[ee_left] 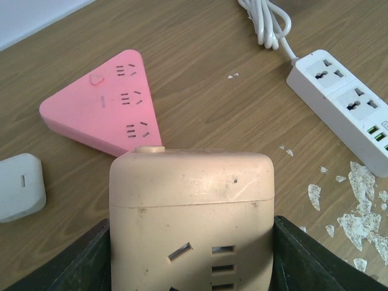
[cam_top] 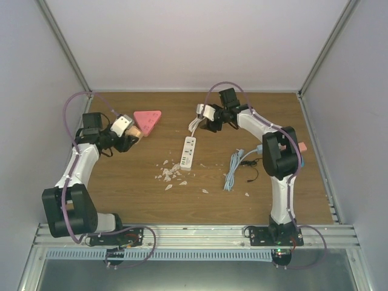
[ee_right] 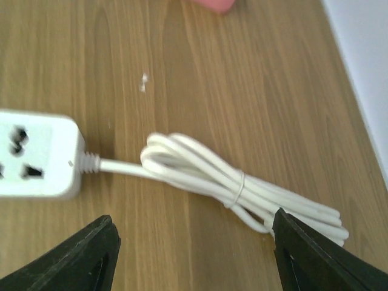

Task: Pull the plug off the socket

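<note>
Over the counter (cam_top: 139, 182), the left gripper (ee_left: 191, 260) is clamping a beige socket cube (ee_left: 191, 194); the right gripper (ee_right: 193, 242), jaws apart, is hovering above a bundled white cord (ee_right: 242, 185).

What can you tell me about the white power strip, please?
The white power strip is a long plastic-looking bar lying flat on the table, sockets up and none visibly occupied. Its coiled, tied cord leaves the end with universal outlets; smaller ports sit at the other. White flakes lie beside it. Nothing grips it.
</note>
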Action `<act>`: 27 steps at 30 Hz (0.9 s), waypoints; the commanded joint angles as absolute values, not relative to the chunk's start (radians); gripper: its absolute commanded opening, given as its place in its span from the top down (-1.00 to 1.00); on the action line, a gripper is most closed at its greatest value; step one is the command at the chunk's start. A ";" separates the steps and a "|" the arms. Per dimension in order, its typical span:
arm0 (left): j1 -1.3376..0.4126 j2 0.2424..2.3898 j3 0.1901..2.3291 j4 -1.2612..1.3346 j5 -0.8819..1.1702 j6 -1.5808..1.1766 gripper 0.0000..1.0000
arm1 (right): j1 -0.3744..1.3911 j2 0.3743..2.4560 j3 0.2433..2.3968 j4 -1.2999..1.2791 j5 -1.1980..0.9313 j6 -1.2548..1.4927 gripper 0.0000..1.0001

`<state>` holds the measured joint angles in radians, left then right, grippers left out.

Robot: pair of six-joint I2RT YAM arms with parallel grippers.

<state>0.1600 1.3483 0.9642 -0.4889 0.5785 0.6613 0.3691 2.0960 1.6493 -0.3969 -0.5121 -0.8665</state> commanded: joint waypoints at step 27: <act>0.324 1.404 0.862 -0.417 0.717 0.684 0.49 | 0.461 2.385 1.698 -0.088 -0.071 -1.476 0.30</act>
<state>0.3099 1.3983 0.8715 -0.4751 0.6838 0.6674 0.4656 2.3425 1.6909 -0.0769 -0.1188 -1.4147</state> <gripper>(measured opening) 0.595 0.407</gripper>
